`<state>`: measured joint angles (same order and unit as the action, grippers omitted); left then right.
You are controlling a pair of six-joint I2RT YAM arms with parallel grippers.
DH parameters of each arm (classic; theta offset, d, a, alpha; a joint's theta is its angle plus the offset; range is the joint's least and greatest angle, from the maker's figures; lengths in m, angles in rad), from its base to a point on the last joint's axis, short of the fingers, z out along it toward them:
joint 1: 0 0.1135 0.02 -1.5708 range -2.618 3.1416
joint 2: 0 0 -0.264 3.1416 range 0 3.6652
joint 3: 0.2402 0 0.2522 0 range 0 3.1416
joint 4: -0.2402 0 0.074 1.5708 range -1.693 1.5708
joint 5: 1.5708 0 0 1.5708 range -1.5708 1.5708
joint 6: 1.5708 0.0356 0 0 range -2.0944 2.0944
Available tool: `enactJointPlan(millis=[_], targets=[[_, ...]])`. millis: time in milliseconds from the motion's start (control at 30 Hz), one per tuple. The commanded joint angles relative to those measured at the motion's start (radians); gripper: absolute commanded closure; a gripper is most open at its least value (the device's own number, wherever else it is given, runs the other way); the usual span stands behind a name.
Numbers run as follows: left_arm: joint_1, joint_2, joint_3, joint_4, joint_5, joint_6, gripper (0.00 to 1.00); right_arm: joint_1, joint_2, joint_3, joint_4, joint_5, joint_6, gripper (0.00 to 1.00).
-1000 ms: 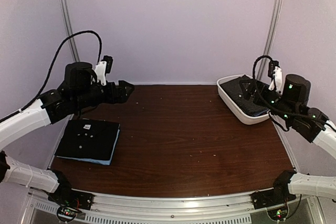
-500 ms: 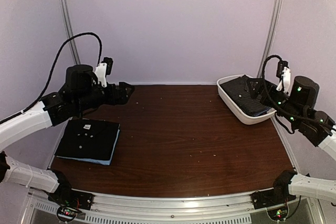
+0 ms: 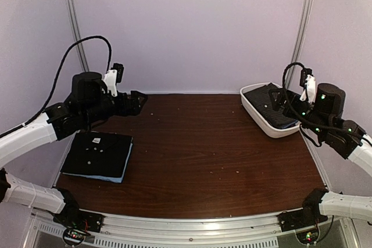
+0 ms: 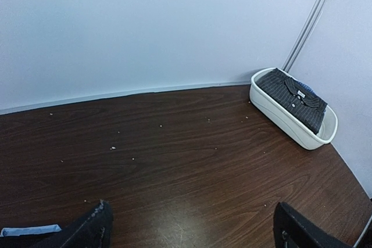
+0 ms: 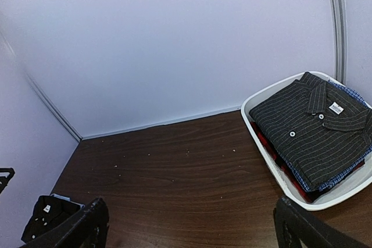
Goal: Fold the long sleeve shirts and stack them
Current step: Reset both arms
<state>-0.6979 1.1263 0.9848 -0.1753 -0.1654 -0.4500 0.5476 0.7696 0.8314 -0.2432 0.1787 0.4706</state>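
A folded plain black shirt [image 3: 97, 154] lies at the table's left side on top of a light blue shirt [image 3: 121, 176]; no gripper touches them. At the back right, a dark pale-striped shirt [image 5: 314, 129] tops a pile of folded shirts in the white tub [image 5: 273, 169]. My left gripper [image 3: 139, 102] hovers open above the back left of the table, beyond the black shirt, with nothing between its fingers [image 4: 96, 227]. High above the tub's [image 3: 264, 125] pile, my right gripper [image 3: 279, 98] hangs open and empty, its fingers [image 5: 290, 225] wide apart.
Pale walls close the table at the back and sides. Metal frame posts [image 3: 72, 21] [image 3: 302, 27] stand at the back corners. Small pale crumbs [image 4: 113, 147] dot the dark wooden tabletop [image 3: 197, 143]. A blue checked and a red shirt [image 5: 273, 152] lie lower in the tub.
The right arm drew back toward the right wall, then returned a little left over the tub. The left arm shifted slightly left. Both grippers stayed open.
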Motion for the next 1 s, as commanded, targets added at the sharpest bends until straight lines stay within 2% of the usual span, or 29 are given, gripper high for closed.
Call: enactJointPlan(millis=[0, 967], targets=[[-0.005, -0.013, -0.005, 0.058, -0.015, 0.017, 0.02, -0.003, -0.006, 0.008, 0.008, 0.010, -0.004, 0.00], [-0.005, 0.006, 0.002, 0.060, 0.012, 0.014, 0.02, -0.002, -0.004, -0.002, -0.008, -0.005, -0.013, 0.00]])
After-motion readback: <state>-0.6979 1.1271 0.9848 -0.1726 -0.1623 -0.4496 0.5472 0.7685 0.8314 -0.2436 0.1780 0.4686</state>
